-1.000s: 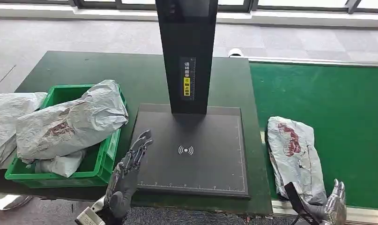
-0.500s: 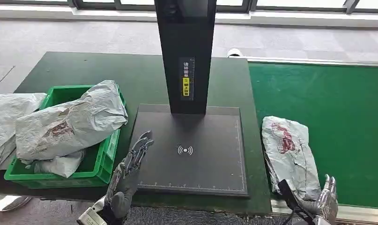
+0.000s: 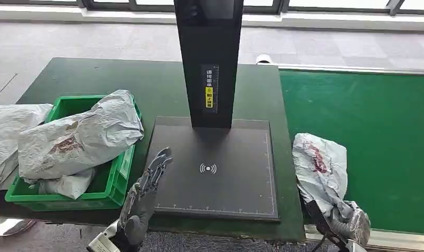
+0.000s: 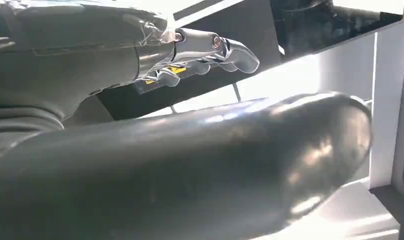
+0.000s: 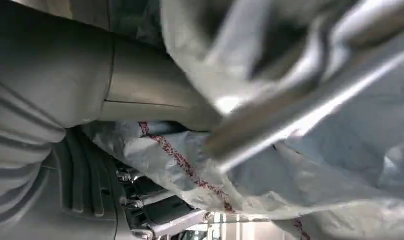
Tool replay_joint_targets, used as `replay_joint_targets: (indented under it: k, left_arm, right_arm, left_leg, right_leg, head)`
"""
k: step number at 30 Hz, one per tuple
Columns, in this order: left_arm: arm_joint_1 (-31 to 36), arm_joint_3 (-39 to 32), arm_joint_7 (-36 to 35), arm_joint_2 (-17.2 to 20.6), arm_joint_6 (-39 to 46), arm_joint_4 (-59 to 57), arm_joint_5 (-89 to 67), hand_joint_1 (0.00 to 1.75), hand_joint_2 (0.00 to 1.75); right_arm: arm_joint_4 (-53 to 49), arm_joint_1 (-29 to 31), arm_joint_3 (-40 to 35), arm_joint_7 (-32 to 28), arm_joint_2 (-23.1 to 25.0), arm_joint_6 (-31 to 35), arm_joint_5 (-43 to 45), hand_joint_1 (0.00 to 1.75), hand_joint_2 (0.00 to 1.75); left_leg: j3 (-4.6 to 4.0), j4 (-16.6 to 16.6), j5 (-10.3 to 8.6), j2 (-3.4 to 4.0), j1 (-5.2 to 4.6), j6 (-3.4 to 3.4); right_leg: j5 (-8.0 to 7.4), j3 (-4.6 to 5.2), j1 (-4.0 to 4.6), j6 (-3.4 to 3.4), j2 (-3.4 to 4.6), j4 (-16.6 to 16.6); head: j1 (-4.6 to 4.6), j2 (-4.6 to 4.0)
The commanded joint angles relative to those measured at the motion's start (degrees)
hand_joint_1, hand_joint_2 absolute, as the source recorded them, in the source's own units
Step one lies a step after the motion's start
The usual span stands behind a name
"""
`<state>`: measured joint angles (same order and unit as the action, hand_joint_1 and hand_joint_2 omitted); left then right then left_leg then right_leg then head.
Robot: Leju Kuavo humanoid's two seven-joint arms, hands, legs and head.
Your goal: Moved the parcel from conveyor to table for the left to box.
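Parcel [image 3: 321, 170]: a crumpled grey bag with red print, lying on the green conveyor [image 3: 378, 121] at its near left edge, just beside the table [image 3: 120, 84]. Its near end is bunched up and gathered at the right hand. In the right wrist view the bag [image 5: 310, 165] lies folded across the hand.
Right hand [image 3: 351, 227]: at the bottom edge of the head view, at the near end of the parcel. Its fingers are wrapped in the grey film and grip the bunched end; the film hides most of them.
Left hand [image 3: 145, 189]: over the near left corner of the black scan pad [image 3: 215, 168], just beside the green bin. Its fingers [image 3: 158, 161] are stretched out and slightly apart, pointing away from the robot, with nothing in them. In the left wrist view the thumb [image 4: 215, 165] runs across the picture and the fingers [image 4: 225, 47] reach out beyond it, bare.
Scan pad: flat on the dark green table, with a white wireless mark in its middle and a black post [image 3: 209, 58] upright at its far edge; the post bears a small label.
Bin [image 3: 112, 181]: a green crate on the left part of the table, with grey bags [image 3: 78, 139] heaped in it; one more bag [image 3: 7, 134] hangs over its left side.
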<state>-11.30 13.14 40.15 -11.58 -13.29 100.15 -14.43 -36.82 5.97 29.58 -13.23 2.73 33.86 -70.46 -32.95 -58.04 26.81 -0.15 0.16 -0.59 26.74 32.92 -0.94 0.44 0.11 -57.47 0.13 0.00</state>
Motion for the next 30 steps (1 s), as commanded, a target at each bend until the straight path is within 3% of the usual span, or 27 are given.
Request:
replay_joint_targets:
  k: [1,6,9,13,15,18,21,24,29,30]
  left_arm:
    - [0.2,0.4,-0.2,1.1,0.6,-1.6,-0.1,0.00,0.00]
    - [0.0,-0.7,-0.2,0.8,0.6,-1.3,0.1,0.00,0.00]
    - [-0.7,-0.1,-0.2,1.0,2.1,0.0,-0.4,0.00,0.00]
    - [-0.3,0.6,-0.2,1.6,3.5,-0.1,0.5,0.00,0.00]
    - [0.0,0.5,-0.2,1.5,3.7,-0.1,0.7,0.00,0.00]
    - [-0.4,-0.3,-0.2,0.9,3.8,0.4,0.3,0.00,0.00]
    - [-0.6,-0.3,-0.2,0.8,4.3,1.5,0.1,0.00,0.00]
    - [-0.9,-0.4,-0.2,0.6,4.7,1.8,-0.1,0.00,0.00]
    - [-1.9,-0.8,-0.2,0.0,5.9,3.0,-0.6,0.00,0.00]
    - [-2.5,-0.9,-0.2,-0.2,6.1,3.7,-0.8,0.00,0.00]
  right_arm:
    - [-12.6,-5.4,-4.5,-1.6,2.9,-0.7,3.4,1.75,1.75]
    - [-17.6,-7.8,-5.0,-2.9,3.7,-1.4,5.4,1.75,1.75]
    - [-30.4,-11.6,-3.9,-14.2,6.6,3.1,18.7,1.75,1.75]
    - [-49.5,-18.1,-4.8,-26.8,10.2,-0.8,36.4,1.75,1.75]
    - [-57.6,-21.8,-11.2,-26.8,9.1,5.5,42.1,1.75,1.75]
    - [-65.9,-22.9,-14.1,-26.8,10.2,6.1,42.8,1.75,1.75]
    - [-75.6,-22.1,-15.2,-26.8,14.3,6.1,35.6,1.75,1.75]
    - [-75.4,-22.2,-16.7,-26.8,14.1,6.1,35.1,1.75,1.75]
    - [-73.0,-20.9,-20.6,-26.8,13.1,6.1,31.1,1.75,1.75]
    - [-69.8,-20.0,-22.0,-26.8,10.4,6.1,32.8,1.75,1.75]
  left_leg:
    - [0.02,0.1,0.01,0.01,0.00,-0.03]
    - [0.01,0.1,0.01,0.02,0.03,-0.03]
    - [-0.10,0.0,0.03,0.02,-0.01,-0.02]
    - [-0.19,0.0,0.06,-0.07,-0.01,-0.02]
    - [-0.18,0.0,0.05,-0.12,-0.07,-0.01]
    - [-0.17,0.0,0.09,0.03,-0.08,-0.02]
    - [-0.19,0.0,0.14,0.21,-0.03,-0.04]
    - [-0.45,0.0,0.15,0.12,-0.01,-0.12]
    - [0.02,0.1,0.14,0.10,0.01,-0.08]
    - [0.05,0.1,0.15,0.18,0.04,-0.08]
  right_leg:
    - [0.02,0.01,0.01,-0.05,0.00,0.0]
    - [0.03,0.00,0.04,-0.07,0.00,0.1]
    - [0.07,0.12,0.00,-0.07,0.00,0.0]
    - [0.11,0.19,-0.01,-0.08,-0.11,-0.1]
    - [0.12,0.19,-0.07,-0.07,-0.15,-0.1]
    - [0.14,0.24,-0.08,-0.08,-0.01,-0.2]
    - [0.12,0.27,-0.02,-0.10,0.16,-0.2]
    - [0.12,0.19,-0.01,-0.10,0.11,-0.1]
    - [0.15,0.03,0.01,-0.09,0.08,0.0]
    - [0.11,-0.01,0.05,-0.11,0.16,0.1]
  head:
    - [0.00,-0.02]
    - [0.00,0.00]
    - [0.00,-0.02]
    - [0.00,0.00]
    - [0.00,-0.02]
    - [0.00,0.00]
    - [0.00,0.00]
    - [0.00,0.00]
    - [0.00,0.00]
    - [0.00,0.00]
